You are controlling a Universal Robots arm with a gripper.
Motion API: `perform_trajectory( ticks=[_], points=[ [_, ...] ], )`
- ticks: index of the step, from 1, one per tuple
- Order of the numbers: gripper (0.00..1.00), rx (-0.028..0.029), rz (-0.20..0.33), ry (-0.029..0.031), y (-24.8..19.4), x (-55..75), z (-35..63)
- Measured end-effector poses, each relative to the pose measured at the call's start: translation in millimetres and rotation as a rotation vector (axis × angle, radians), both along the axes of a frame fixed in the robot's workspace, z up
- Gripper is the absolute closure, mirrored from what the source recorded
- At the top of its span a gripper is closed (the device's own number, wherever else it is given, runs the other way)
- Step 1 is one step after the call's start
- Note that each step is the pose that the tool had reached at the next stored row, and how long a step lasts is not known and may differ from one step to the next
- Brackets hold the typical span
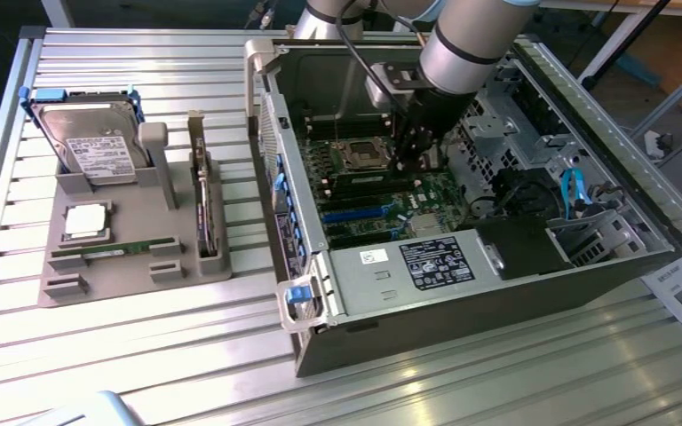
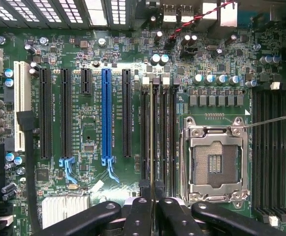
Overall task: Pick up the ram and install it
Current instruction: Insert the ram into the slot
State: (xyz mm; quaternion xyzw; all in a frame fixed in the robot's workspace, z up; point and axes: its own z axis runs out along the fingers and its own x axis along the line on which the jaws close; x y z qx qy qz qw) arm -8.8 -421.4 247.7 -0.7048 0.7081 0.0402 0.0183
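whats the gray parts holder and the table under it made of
The parts holder looks like matte gray plastic, perhaps 3D-printed: a dull, even colour and blocky one-piece slots. The table seems to be bare aluminium slats: silvery ribbed strips with bright glare streaks.

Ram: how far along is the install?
Done: ram picked up, clamped edge-on in the gripper. In hand: it sits along the memory slots beside the empty processor socket. Left: seated or not can't be told; gripper hasn't let go.
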Motion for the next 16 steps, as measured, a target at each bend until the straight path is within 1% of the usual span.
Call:
perform_trajectory(
  ticks=[3, 16],
  points=[
    [0.88, 0.0010, 0.005, -0.0002, 0.0, 0.0, 0.8],
    [0.88, 0.0008, 0.010, -0.0001, -0.9, 0.7, 0.1]
  ],
)
